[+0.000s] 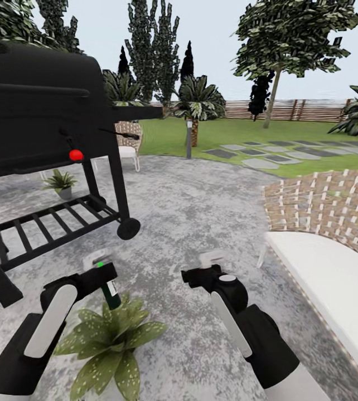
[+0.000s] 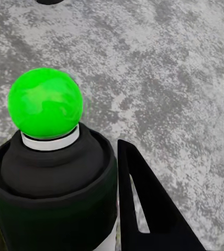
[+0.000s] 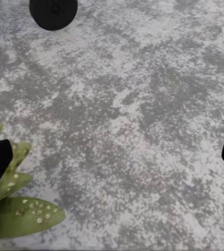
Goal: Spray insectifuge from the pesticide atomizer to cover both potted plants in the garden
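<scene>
A grey stone patio [image 1: 201,206] fills the frame's middle, lawn [image 1: 246,133] and fence [image 1: 290,110] behind. At lower left the left hand [image 1: 98,266] grasps the pesticide atomizer [image 1: 110,292] above a speckled potted plant [image 1: 112,340]; a thinner-leaved plant [image 1: 61,182] sits behind the grill [image 1: 39,106]. The right hand [image 1: 198,266] is released.

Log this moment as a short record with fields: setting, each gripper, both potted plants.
setting: grey stone patio, lawn and fence behind
left gripper: shut on the pesticide atomizer, green-tipped spray head
right gripper: open, holding nothing
speckled potted plant: directly below the atomizer
second potted plant: beyond the black grill
</scene>
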